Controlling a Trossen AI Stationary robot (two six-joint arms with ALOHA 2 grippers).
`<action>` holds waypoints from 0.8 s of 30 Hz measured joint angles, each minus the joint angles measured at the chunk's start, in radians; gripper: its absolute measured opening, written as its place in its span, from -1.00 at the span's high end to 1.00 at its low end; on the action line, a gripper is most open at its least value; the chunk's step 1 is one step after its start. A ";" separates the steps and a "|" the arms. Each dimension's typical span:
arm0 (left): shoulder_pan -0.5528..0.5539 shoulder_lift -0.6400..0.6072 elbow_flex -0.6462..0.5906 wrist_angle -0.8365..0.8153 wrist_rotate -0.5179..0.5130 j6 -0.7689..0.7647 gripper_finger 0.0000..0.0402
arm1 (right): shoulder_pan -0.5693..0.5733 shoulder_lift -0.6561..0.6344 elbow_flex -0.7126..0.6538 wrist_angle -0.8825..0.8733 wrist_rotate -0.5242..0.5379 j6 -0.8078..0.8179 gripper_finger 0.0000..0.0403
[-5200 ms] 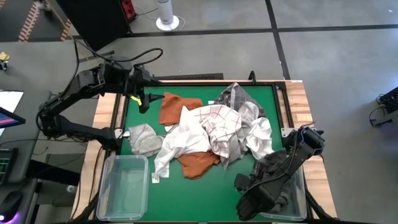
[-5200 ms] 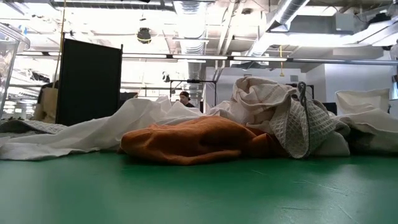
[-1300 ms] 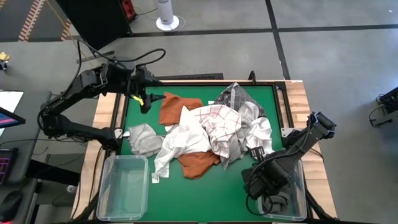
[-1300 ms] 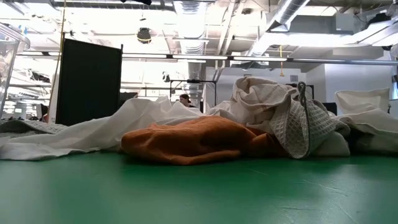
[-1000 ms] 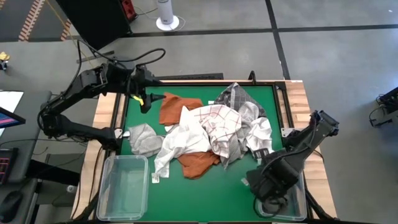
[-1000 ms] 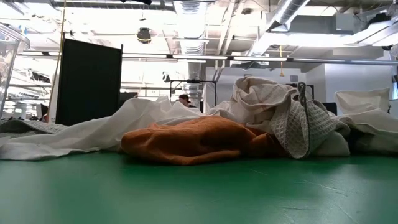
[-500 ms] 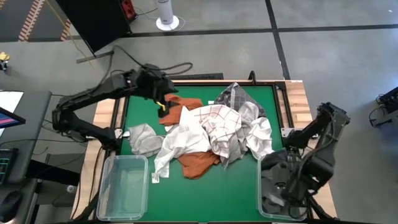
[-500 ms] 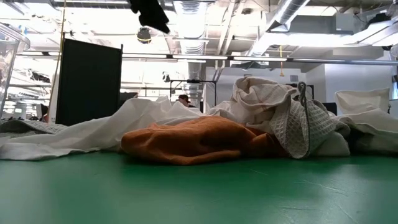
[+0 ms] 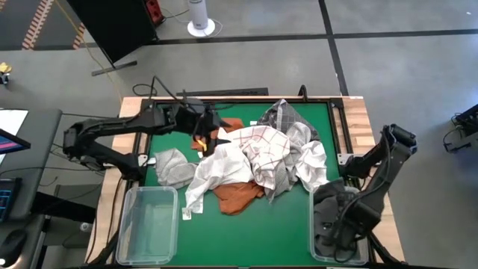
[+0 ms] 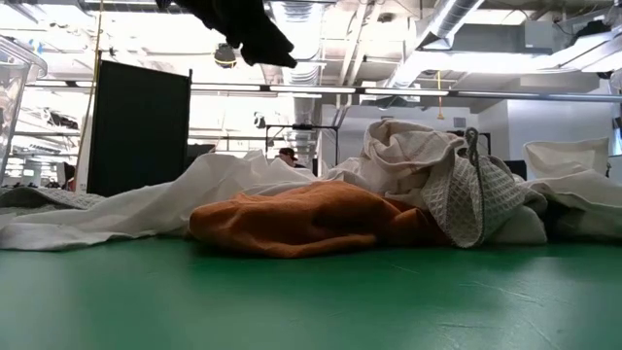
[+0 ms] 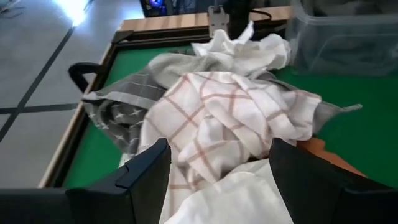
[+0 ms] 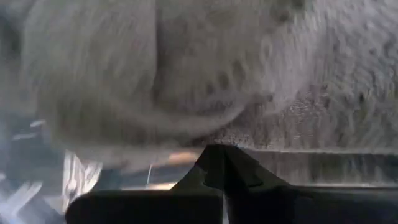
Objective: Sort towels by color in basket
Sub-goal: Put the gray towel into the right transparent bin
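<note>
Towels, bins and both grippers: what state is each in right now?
Left gripper: open, above the rust orange towel at the pile's far-left edge.
Right gripper: shut, down in the right bin.
Dark grey towel: bunched in the right bin.
Checked towel: crumpled on top of the pile.
White towel: crumpled in the pile.
Left bin: upright; nothing shows inside.
</note>
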 joint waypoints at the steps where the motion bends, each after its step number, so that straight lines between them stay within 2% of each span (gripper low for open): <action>1: -0.007 0.000 -0.012 0.012 0.000 0.000 -0.30 | -0.007 0.000 -0.017 0.013 0.000 0.001 0.89; 5: -0.026 -0.001 -0.041 0.020 -0.013 -0.019 -0.30 | -0.048 0.000 -0.056 0.034 0.001 0.070 0.83; 11: -0.072 -0.008 -0.084 0.037 -0.026 -0.013 -0.30 | -0.113 -0.002 -0.057 0.022 0.012 0.278 0.74; 15: -0.104 -0.024 -0.119 0.089 -0.047 -0.010 -0.30 | -0.131 -0.002 -0.057 0.040 0.011 0.305 0.62; 17: -0.125 -0.035 -0.151 0.135 -0.047 -0.024 -0.30 | -0.136 -0.002 -0.057 0.032 -0.032 0.312 0.55; 18: -0.137 -0.043 -0.176 0.154 -0.047 -0.039 -0.30 | -0.141 -0.002 -0.051 0.013 -0.086 0.314 0.51; 20: -0.165 -0.058 -0.228 0.188 -0.049 -0.067 -0.30 | -0.150 -0.002 -0.010 -0.045 -0.184 0.364 0.45; 21: -0.178 -0.065 -0.254 0.214 -0.057 -0.080 -0.30 | -0.144 -0.003 0.021 -0.077 -0.195 0.398 0.44; 24: -0.217 -0.093 -0.303 0.243 -0.093 -0.115 -0.30 | -0.114 -0.003 0.136 -0.192 -0.128 0.447 0.42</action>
